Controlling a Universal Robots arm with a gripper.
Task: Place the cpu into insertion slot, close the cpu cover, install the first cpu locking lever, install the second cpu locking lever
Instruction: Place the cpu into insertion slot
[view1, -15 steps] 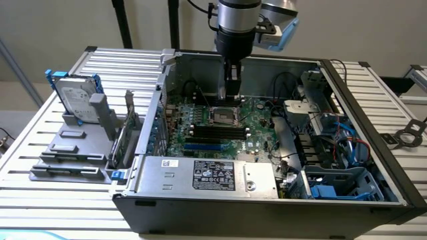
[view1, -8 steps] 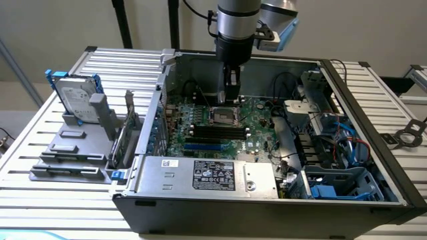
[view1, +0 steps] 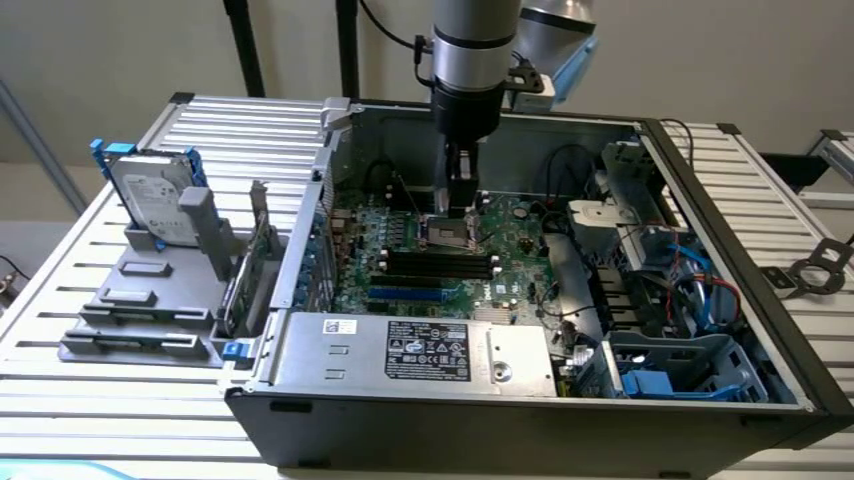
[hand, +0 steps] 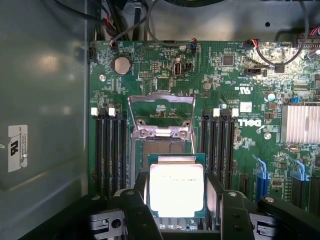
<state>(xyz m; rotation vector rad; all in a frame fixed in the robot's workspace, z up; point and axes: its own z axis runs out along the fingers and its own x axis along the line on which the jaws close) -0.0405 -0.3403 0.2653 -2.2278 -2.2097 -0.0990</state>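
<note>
**Holding the cpu over the open socket**

Reaching down into the open computer case (view1: 534, 420) lying on the slatted counter (view1: 120, 400), the arm has its tool (view1: 454, 208) just above the green motherboard (hand: 225, 90), towards the board's far edge in the exterior view.

From the wrist, the tool (hand: 176, 200) has its two black fingers (hand: 140, 192) spread wide, one against each side edge of the cpu (hand: 176, 192) — the chip is gripped between them, silver top facing the camera, its green rim showing all round. It hangs level and overlaps the near part of the insertion slot (hand: 162, 146), seemingly clear of the frame rather than seated in it.

The cpu cover (hand: 162, 132) is swung up on its hinge, so the board shows through its central window and the slot's dark centre lies bare beneath it.

Long black memory slots (hand: 112, 150) flank the socket on both sides — each bank just beside the socket frame.
</note>
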